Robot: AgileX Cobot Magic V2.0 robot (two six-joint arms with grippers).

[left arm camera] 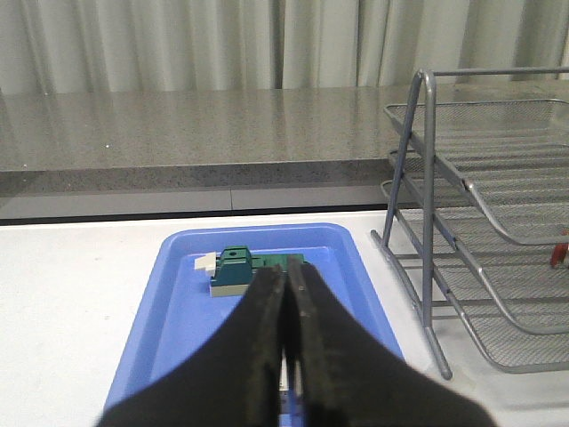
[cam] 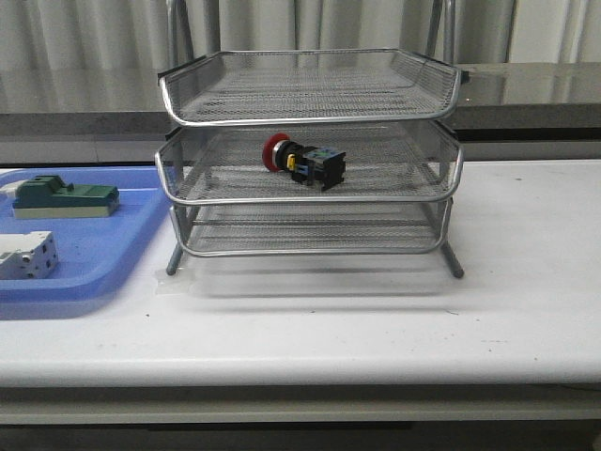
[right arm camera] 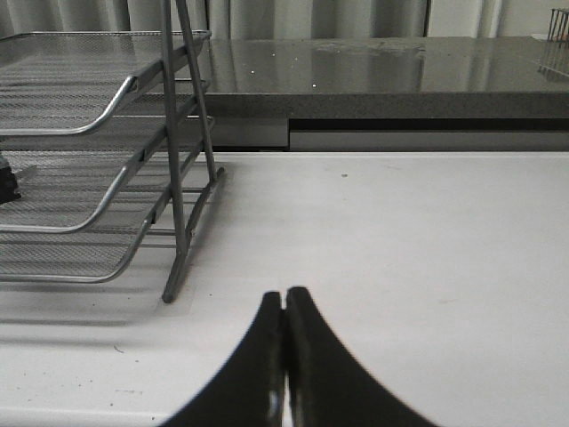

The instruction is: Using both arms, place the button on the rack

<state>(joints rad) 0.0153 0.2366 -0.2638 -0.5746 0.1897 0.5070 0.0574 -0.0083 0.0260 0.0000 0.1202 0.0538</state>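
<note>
Front view: three-tier wire rack (cam: 310,155) standing on the white table (cam: 376,319). Lying on its side in the middle tray, the button (cam: 305,162), red head pointing left, black body to the right. Top and bottom trays holding nothing visible. Just left of the rack, a shallow blue bin (cam: 94,254) holding a green block on a beige base (cam: 66,197) toward the back and a white blocky component (cam: 26,256) nearer the front edge. No arm or gripper seen from here.

Left wrist view: left gripper (left arm camera: 286,307) pressed closed, fingers touching, grasping nothing, held up short of the blue bin (left arm camera: 178,311), pointing toward it. Green block (left arm camera: 253,267) lying in the bin just beyond the fingertips. Rack (left arm camera: 480,213) off to one side, well apart from the gripper; only a sliver of red at the frame edge on the middle tray, too small to identify surely.

Right wrist view: right gripper (right arm camera: 284,307) likewise clamped together on nothing, above bare table (right arm camera: 400,249). Rack (right arm camera: 98,151) beside it, its leg near yet clear of the fingers; a dark scrap at the edge of the middle tray, too cropped to tell.
</note>
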